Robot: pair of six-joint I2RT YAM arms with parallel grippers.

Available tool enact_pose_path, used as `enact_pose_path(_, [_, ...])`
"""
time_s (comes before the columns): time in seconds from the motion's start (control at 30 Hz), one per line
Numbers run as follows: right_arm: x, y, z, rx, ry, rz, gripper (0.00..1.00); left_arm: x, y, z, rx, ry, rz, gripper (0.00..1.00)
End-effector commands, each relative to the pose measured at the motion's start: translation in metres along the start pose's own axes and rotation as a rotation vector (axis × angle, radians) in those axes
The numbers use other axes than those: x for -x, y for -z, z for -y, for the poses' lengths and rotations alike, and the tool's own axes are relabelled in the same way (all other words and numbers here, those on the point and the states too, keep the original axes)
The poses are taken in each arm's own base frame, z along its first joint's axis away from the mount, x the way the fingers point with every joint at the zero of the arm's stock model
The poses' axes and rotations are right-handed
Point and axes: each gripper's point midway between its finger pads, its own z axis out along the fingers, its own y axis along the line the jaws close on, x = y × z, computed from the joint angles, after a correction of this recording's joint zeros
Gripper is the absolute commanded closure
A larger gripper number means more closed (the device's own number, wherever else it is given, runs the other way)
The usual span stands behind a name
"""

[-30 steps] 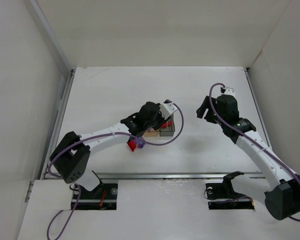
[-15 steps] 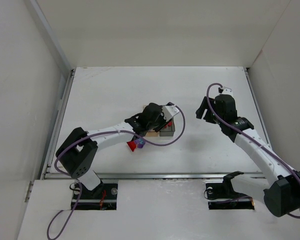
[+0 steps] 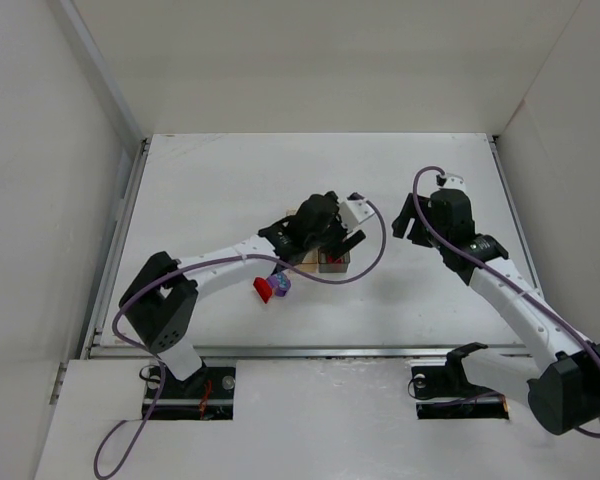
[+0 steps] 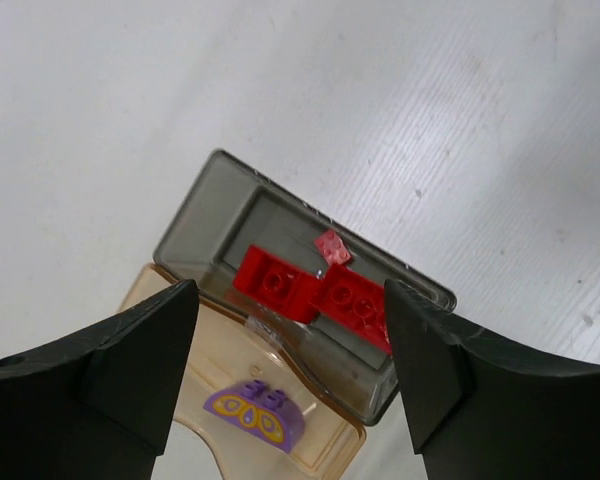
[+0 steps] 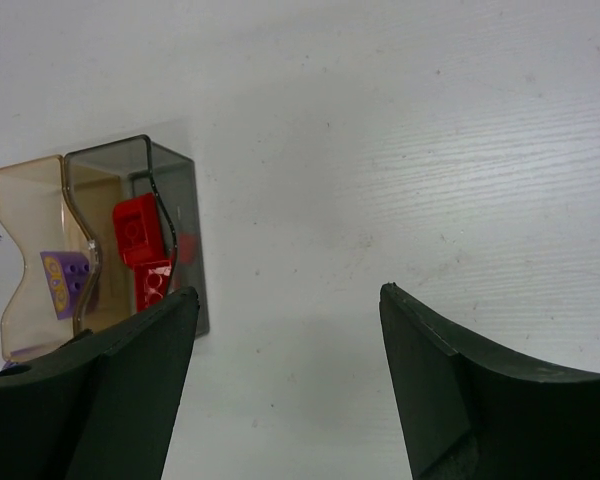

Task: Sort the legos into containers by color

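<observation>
A robotics lab test cell: a plain white worktop [image 3: 230, 180] boxed in by bare white panel walls [image 3: 40, 150], a white-and-black left robot arm [image 3: 220, 262] and its matching right arm [image 3: 510, 300] bolted at the near edge, purple cables [image 3: 416, 195] trailing from them.

You are looking at a white desk [image 3: 230, 180], its surface finely scratched and evenly lit, with only soft shadows. Plain white panels close it in: a left wall [image 3: 40, 200], a back wall [image 3: 320, 60] and a right wall [image 3: 570, 140]. A metal rail [image 3: 330, 351] runs along the desk's near edge.
</observation>
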Motion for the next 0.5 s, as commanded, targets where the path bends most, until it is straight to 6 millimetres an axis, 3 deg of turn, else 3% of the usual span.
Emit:
enact_pose_path(0.0, [0.022,0.005,-0.006,0.022,0.003,0.068,0.22,0.047,0.008,-0.007,0.005,0.02,0.09,0.27])
enact_pose_path(0.07, [0.022,0.005,-0.006,0.022,0.003,0.068,0.22,0.058,0.012,-0.004,-0.003,0.047,0.095,0.26])
enact_pose_path(0.23, [0.02,0.007,-0.005,0.023,0.003,0.069,0.22,0.06,0.016,-0.013,0.042,0.095,0.071,0.26])
enact_pose_path(0.47, [0.021,0.011,-0.007,0.031,0.003,0.065,0.18,0.068,0.053,-0.047,0.21,0.129,0.061,0.26])
